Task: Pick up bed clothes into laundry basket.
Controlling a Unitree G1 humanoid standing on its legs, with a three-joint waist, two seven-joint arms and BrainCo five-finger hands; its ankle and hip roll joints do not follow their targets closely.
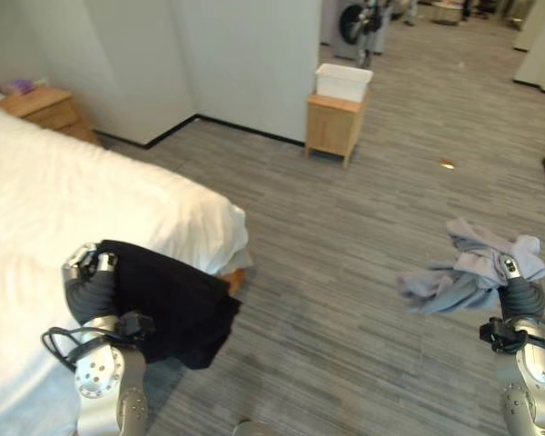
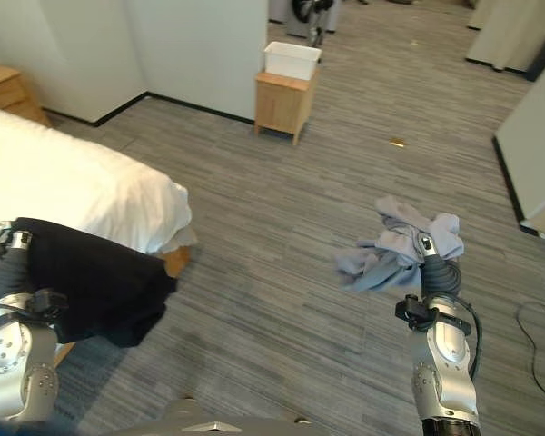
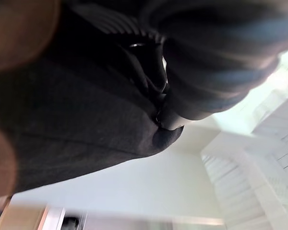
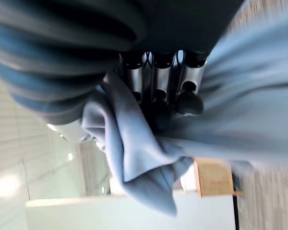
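My left hand (image 1: pixel 86 263) is by the near edge of the white bed (image 1: pixel 64 191), shut on a black garment (image 1: pixel 177 300) that drapes over it and hangs down past the mattress corner. In the left wrist view the black garment (image 3: pixel 77 120) wraps the hand, with one finger (image 3: pixel 172 119) curled into it. My right hand (image 1: pixel 511 268) is raised over the floor at the right, its fingers (image 4: pixel 156 76) curled into a bunched grey-blue garment (image 1: pixel 463 272). A white laundry basket (image 1: pixel 343 81) stands far ahead on a small wooden cabinet (image 1: pixel 331 127).
Grey plank floor stretches between me and the cabinet. A wooden nightstand (image 1: pixel 45 107) sits beside the bed at the far left. White walls form a corner behind the cabinet. A small object (image 1: pixel 447 164) lies on the floor at the right.
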